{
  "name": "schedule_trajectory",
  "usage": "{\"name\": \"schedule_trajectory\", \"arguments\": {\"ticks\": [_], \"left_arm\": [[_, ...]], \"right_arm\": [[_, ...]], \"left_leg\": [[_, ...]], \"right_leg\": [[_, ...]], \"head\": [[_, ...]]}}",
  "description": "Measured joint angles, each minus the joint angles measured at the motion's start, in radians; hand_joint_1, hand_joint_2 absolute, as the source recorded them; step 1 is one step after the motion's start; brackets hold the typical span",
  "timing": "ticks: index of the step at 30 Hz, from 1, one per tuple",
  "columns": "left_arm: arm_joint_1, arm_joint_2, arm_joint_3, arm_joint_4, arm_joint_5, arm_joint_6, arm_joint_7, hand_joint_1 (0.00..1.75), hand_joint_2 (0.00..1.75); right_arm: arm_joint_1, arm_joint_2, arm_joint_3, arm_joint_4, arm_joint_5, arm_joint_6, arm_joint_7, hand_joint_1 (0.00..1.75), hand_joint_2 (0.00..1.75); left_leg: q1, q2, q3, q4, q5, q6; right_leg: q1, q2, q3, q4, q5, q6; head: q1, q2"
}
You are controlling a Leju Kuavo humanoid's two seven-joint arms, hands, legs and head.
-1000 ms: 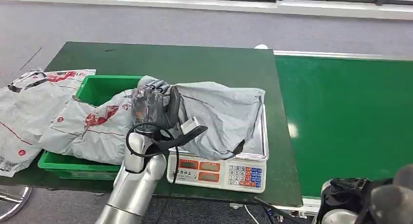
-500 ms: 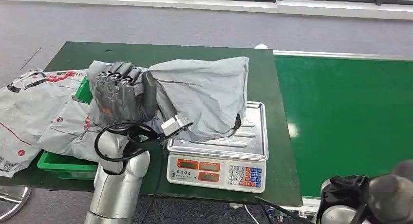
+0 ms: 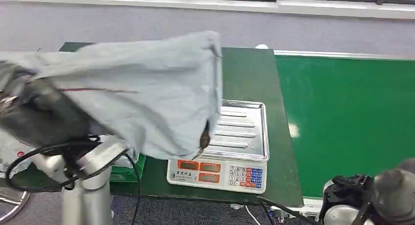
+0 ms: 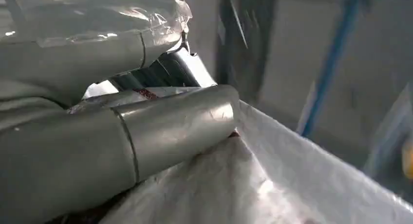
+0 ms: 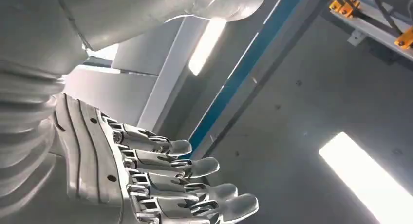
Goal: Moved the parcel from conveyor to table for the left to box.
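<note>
- Nearest to us, our left hand (image 3: 36, 115) grips the grey parcel (image 3: 142, 95); in the left wrist view the thumb (image 4: 160, 124) presses on the plastic, with the dark fingers (image 4: 160, 73) on its other side.
- The parcel hangs in the air, out beyond the fingers, above the scale (image 3: 230, 151), and it seems not to touch the tray.
- Our right hand (image 5: 160, 180) holds nothing, its fingers straight and a little apart.
- A corner of the green box (image 3: 128, 170) shows under the parcel.
- Beyond the scale lie the table (image 3: 244, 73) and the green conveyor (image 3: 347, 117).
</note>
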Motion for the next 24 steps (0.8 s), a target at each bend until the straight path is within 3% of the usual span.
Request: {"name": "schedule_trajectory", "arguments": {"ticks": [3, 8, 15, 18, 24], "left_arm": [[0.014, 0.005, 0.072, -0.033, -0.071, 0.0, 0.073, 1.75, 0.0], [0.001, 0.009, 0.188, 0.089, -0.35, -0.005, 0.328, 1.75, 0.0], [-0.081, 0.008, 0.362, 0.358, -0.455, -0.005, 0.447, 1.75, 0.0], [-0.135, 0.032, 0.399, 0.514, -0.487, -0.005, 0.528, 1.75, 0.0], [-0.184, 0.069, 0.429, 0.675, -0.49, -0.005, 0.577, 1.75, 0.0]], "right_arm": [[0.001, 0.0, -0.011, 0.004, 0.002, 0.0, -0.001, 0.0, 1.75], [0.003, 0.0, -0.019, 0.004, 0.003, 0.0, -0.002, 0.0, 1.75], [0.005, 0.0, -0.031, 0.003, 0.011, 0.0, -0.005, 0.0, 1.75], [0.005, 0.0, -0.031, 0.003, 0.014, 0.0, -0.006, 0.0, 1.75], [0.005, 0.0, -0.032, 0.003, 0.019, 0.0, -0.006, 0.0, 1.75]], "left_leg": [[0.0, -0.005, 0.0, 0.0, 0.0, 0.0], [0.0, -0.004, 0.0, 0.0, 0.0, 0.0], [0.0, -0.003, 0.0, 0.0, 0.002, -0.001], [0.0, -0.002, 0.0, 0.0, 0.002, -0.002], [0.0, -0.002, 0.0, 0.0, 0.002, -0.002]], "right_leg": [[0.0, -0.005, 0.001, 0.0, -0.003, 0.001], [0.0, -0.005, 0.0, 0.0, -0.001, 0.0], [0.0, -0.004, 0.0, 0.0, 0.0, -0.001], [0.0, -0.003, 0.0, 0.0, 0.001, -0.001], [0.0, -0.002, -0.001, 0.0, 0.001, -0.001]], "head": [[0.0, 0.0], [0.0, 0.0], [0.0, 0.0], [0.0, 0.0], [0.0, 0.0]]}}
